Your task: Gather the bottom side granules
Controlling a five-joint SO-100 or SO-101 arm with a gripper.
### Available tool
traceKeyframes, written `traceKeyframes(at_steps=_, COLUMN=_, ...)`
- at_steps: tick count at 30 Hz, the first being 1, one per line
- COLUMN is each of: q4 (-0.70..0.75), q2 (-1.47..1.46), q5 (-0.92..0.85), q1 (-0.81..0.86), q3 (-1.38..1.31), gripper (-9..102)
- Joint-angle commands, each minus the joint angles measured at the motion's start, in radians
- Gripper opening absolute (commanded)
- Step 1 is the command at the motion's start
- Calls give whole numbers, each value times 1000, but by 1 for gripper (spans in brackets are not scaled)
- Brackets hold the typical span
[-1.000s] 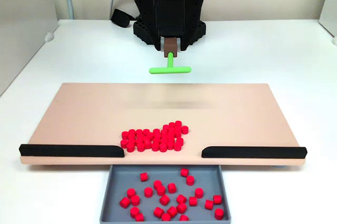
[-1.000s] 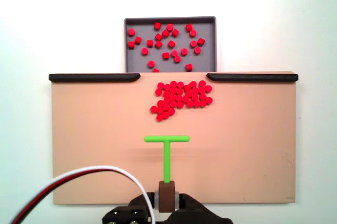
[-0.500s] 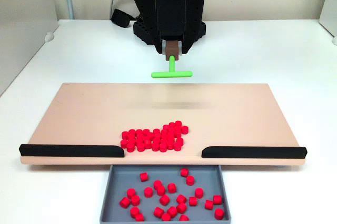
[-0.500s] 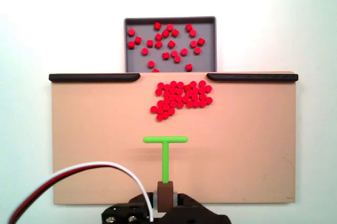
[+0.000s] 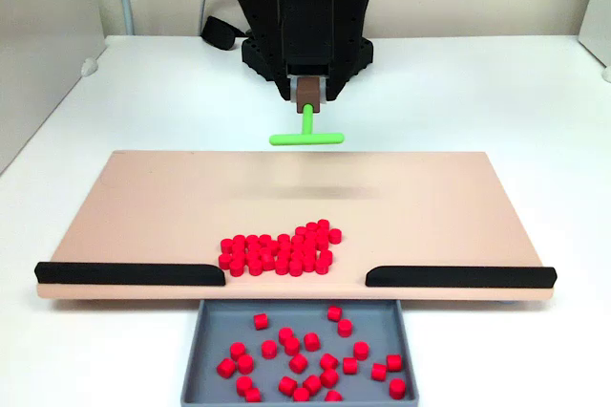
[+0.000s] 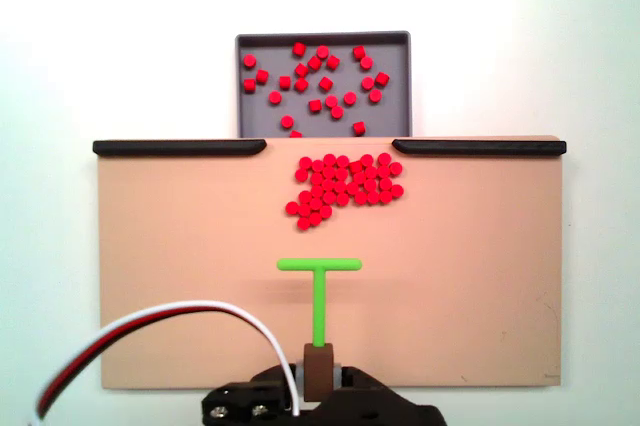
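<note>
Red granules [image 6: 345, 188] packed well apart from pincer [image 6: 319, 374], clenched on green stick [image 6: 319, 291]

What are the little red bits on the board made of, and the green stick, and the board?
The granules look like glossy plastic: bright even red, identical short cylinders with faint shine. The green T-shaped stick also seems plastic, uniformly coloured and smooth, perhaps printed. The board is a flat, matte, peach-coloured sheet; plastic or painted wood, I cannot tell which.
</note>
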Motion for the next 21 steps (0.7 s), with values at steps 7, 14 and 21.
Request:
traceKeyframes(at_steps=7, q4=-12, q2=58, q5=-3, q1=-18, q3=-32, gripper=0)
traceKeyframes(at_steps=14, q4=-12, q2=49, q5=8, q1=-29, q3=-32, gripper=0)
traceKeyframes(at_steps=21, q4=-12, q2=43, q5=11, q1=-31, q3=-32, gripper=0)
